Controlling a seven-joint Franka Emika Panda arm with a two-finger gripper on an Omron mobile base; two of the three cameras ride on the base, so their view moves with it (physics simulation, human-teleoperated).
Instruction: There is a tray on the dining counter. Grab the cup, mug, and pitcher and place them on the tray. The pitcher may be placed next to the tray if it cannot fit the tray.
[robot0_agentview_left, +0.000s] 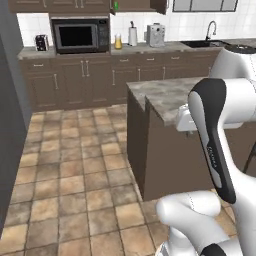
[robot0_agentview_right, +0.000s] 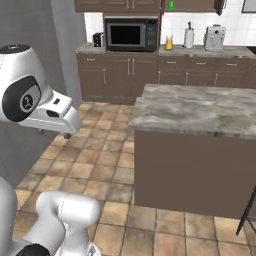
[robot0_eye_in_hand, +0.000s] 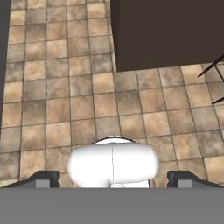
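Observation:
The pitcher, clear glass with an amber-yellow body, stands on the far worktop backed by white tiles, next to a white paper-towel roll. A small green vessel sits up in the wall cabinet above it, too small to tell whether it is the cup or the mug. The dining counter shows its bare grey-beige stone end. The tray is out of view. My gripper hangs open over the tiled floor beside the counter's dark front, fingertips wide apart, holding nothing.
A microwave, a toaster and a coffee machine line the far worktop, with a sink tap at its right. Open tiled floor lies left of the counter. Dark stool legs stand by the counter's front.

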